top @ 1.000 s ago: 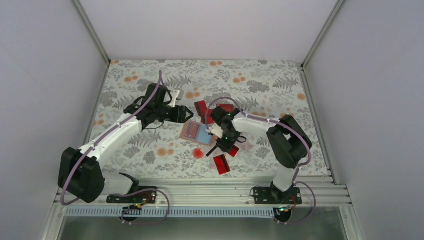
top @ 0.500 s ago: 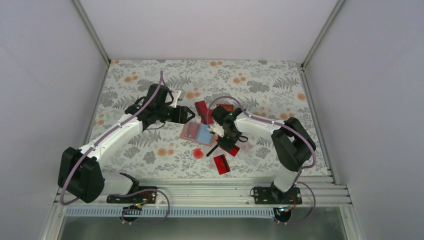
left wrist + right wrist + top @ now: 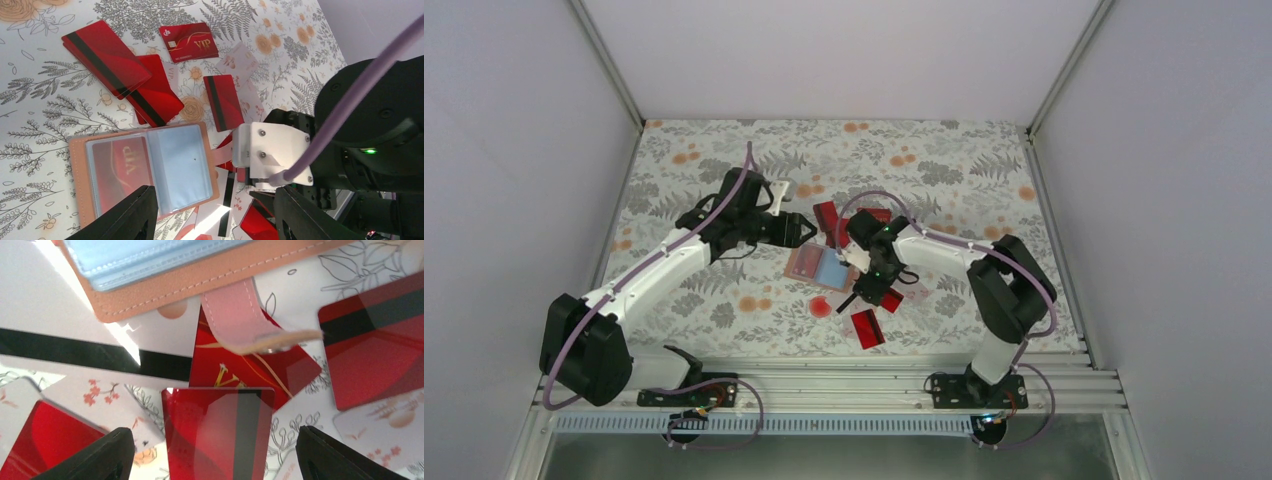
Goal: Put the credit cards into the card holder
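Where print shows, cards read VIP.

left arm, right arm outstretched, jaws open

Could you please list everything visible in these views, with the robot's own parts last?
card holder: one, tan with light blue sleeves, open mid-table, red VIP card in one sleeve.
red cards: several, loose beyond and right of the holder.
pale cards: a few, among the red ones.
red spot: one, round, near side of the holder.
floral tablecloth: one, white, grey and orange, covering the table.
left arm: one, white and black, jaws open by the holder.
right arm: one, white and black, jaws open over a red striped card.
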`<move>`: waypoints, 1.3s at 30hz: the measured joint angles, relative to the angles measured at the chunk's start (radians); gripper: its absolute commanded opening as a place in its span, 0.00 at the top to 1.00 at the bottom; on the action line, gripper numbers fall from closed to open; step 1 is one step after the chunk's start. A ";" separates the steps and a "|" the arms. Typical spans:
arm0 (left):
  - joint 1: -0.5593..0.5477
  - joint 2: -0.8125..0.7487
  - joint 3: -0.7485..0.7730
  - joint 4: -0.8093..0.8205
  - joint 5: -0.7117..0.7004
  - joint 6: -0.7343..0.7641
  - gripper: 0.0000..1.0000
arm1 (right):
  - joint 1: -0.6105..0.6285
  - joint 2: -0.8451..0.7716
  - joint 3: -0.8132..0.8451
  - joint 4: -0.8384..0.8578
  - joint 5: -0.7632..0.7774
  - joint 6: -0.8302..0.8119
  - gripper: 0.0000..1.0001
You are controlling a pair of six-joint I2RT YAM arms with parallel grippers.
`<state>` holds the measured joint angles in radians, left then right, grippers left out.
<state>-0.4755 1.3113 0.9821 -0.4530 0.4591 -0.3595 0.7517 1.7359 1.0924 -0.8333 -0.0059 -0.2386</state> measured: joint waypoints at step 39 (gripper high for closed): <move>-0.001 -0.006 -0.006 -0.005 -0.018 0.000 0.40 | -0.027 0.054 -0.006 0.005 -0.035 -0.018 0.19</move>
<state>-0.4763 1.3052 0.9760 -0.4580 0.4408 -0.3592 0.7242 1.7901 1.0859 -0.8280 -0.0410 -0.2569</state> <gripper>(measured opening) 0.596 0.777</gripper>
